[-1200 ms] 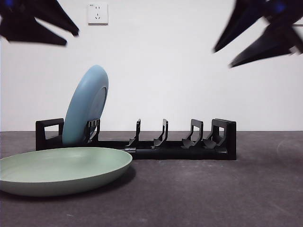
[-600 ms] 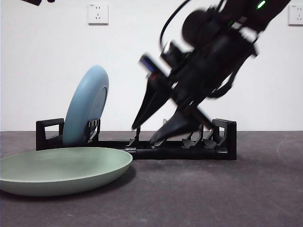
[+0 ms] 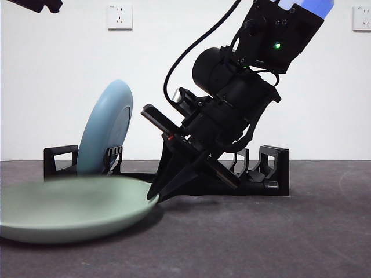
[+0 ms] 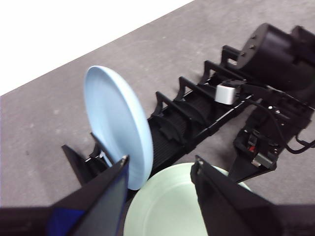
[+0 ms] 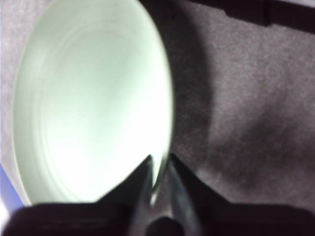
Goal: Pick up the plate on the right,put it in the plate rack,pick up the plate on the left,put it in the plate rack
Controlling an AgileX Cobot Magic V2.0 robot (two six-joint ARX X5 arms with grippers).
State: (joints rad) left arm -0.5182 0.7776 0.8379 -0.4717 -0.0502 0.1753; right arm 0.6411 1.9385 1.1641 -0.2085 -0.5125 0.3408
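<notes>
A pale green plate (image 3: 69, 208) lies flat on the dark table in front of the rack's left end. My right gripper (image 3: 155, 198) reaches down at a slant to its right rim; in the right wrist view the right gripper (image 5: 160, 164) is shut on that rim of the green plate (image 5: 93, 98). A light blue plate (image 3: 107, 124) stands leaning in the left slot of the black plate rack (image 3: 272, 168). My left gripper (image 4: 161, 162) hangs open high above the blue plate (image 4: 115, 123) and the green plate (image 4: 167, 206).
The right arm's body (image 3: 237, 98) hangs over the middle of the rack, hiding several prongs. A white wall with a socket (image 3: 119, 16) stands close behind. Bare table (image 3: 290, 237) lies to the right and in front.
The right arm swung down from the top right corner to the green plate's right rim and shut on it. The plate now looks blurred, as if nudged. The left arm rose almost out of view.
</notes>
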